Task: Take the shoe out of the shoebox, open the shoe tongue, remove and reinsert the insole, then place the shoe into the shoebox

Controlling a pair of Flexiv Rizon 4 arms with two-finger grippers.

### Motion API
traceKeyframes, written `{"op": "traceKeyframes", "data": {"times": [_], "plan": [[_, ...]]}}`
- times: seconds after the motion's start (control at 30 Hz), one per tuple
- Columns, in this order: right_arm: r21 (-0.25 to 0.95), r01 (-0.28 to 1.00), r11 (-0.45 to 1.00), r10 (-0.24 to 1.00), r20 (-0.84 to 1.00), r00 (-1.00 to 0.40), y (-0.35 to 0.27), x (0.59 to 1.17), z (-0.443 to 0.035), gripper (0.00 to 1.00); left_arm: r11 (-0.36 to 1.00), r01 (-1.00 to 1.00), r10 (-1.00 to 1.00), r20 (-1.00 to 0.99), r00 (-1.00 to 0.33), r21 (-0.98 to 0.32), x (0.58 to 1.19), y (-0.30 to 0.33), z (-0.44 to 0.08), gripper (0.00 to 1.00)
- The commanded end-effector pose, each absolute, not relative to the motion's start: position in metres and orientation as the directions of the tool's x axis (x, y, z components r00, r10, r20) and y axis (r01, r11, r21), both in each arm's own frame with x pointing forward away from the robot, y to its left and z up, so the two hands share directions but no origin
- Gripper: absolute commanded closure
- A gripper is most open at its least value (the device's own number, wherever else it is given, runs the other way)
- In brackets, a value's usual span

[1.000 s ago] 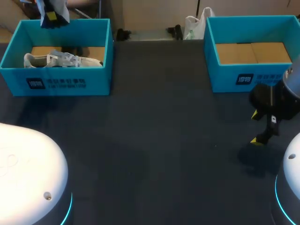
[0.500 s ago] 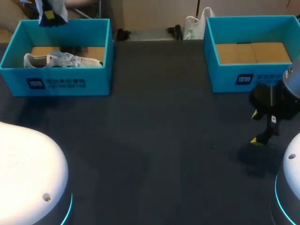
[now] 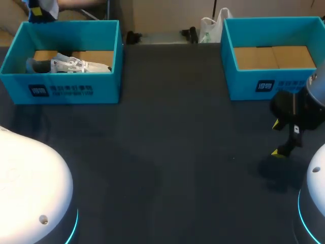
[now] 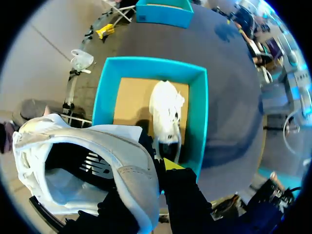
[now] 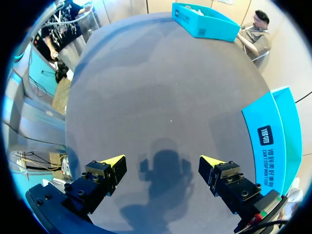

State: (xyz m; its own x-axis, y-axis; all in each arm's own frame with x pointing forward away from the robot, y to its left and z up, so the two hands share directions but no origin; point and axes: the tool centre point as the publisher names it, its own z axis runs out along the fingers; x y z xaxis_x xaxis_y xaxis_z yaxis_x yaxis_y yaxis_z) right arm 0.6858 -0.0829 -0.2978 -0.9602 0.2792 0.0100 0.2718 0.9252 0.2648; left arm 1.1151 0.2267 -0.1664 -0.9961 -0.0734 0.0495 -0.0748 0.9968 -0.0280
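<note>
Tabletop (image 3: 167,152), dark, bears teal shoebox (image 3: 71,90).

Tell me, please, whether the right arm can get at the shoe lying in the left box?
Probably not: the right gripper hangs open beside the right box, across the whole table from the left box where the shoe lies. Nothing blocks the way; the distance looks too great.
</note>
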Motion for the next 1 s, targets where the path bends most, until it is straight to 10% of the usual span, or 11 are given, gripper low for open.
{"op": "traceKeyframes", "data": {"times": [0.03,0.13,0.6,1.0], "plan": [[0.263,0.272,0.926,0.280,0.008,-0.960,-0.082,0.685,-0.298,0.00,0.992,0.117,0.119,0.041,-0.992,-0.046,1.132,0.248,-0.170,1.00],[0.263,0.272,0.926,0.280,0.008,-0.960,-0.082,0.685,-0.298,0.00,0.897,0.438,0.438,-0.020,-0.899,-0.055,1.130,0.275,-0.171,1.00],[0.263,0.272,0.926,0.280,0.008,-0.960,-0.082,0.685,-0.298,0.00,0.897,0.438,0.438,-0.020,-0.899,-0.055,1.130,0.275,-0.171,1.00],[0.263,0.272,0.926,0.280,0.008,-0.960,-0.082,0.685,-0.298,0.00,0.525,0.840,0.849,-0.010,-0.529,0.139,1.138,0.304,-0.178,1.00]]}}
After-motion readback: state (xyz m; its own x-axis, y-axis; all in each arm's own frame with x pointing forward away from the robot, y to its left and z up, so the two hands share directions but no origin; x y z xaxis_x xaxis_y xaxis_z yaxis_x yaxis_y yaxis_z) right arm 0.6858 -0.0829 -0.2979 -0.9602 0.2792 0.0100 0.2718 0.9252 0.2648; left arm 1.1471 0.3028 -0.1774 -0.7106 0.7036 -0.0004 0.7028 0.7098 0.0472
